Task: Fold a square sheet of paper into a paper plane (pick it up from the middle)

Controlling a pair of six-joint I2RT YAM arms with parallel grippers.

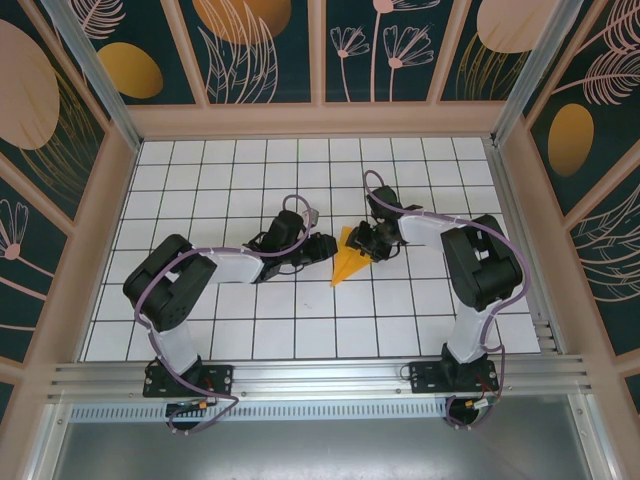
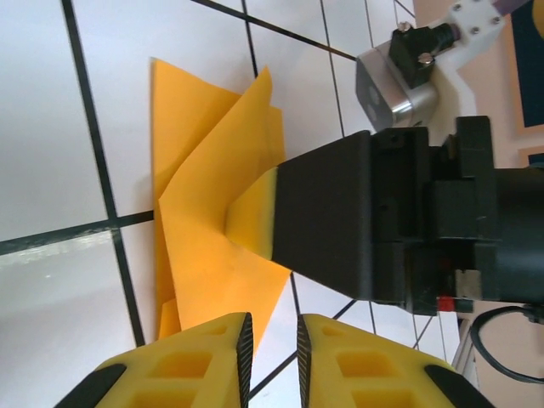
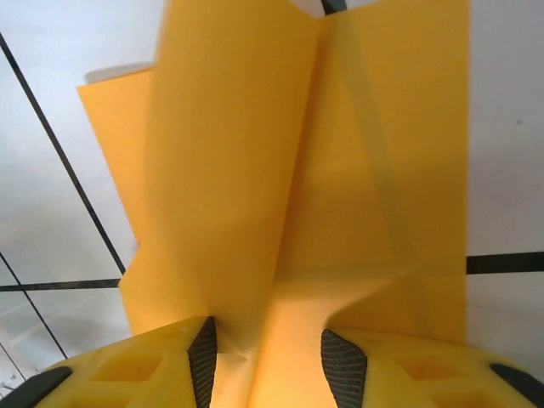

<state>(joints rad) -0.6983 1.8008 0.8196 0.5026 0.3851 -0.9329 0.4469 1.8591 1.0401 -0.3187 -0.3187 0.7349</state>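
**Both grippers meet at the folded paper in mid-table**

The white gridded table [image 1: 200, 320] fills the floor of the pen, walled by panels painted with leaves and orange ovals. The left arm [image 1: 190, 280] and the right arm [image 1: 480, 265] both reach inward and meet near the table's centre.

Between them lies the paper plane [image 1: 347, 260], an orange-yellow dart resting on the tiles, its point aimed toward the arm bases. In the left wrist view its layers are loosely stacked, with flaps lifting off one another.

The right gripper [image 3: 270, 340] stands at the wide end of the paper plane. A raised fold runs up between its black pads [image 3: 204, 357], but it is not pinched there yet.

The left gripper [image 2: 272, 327] sits just beside the paper's other edge. Its yellow fingers are drawn almost together, and the thin slit between them holds nothing.
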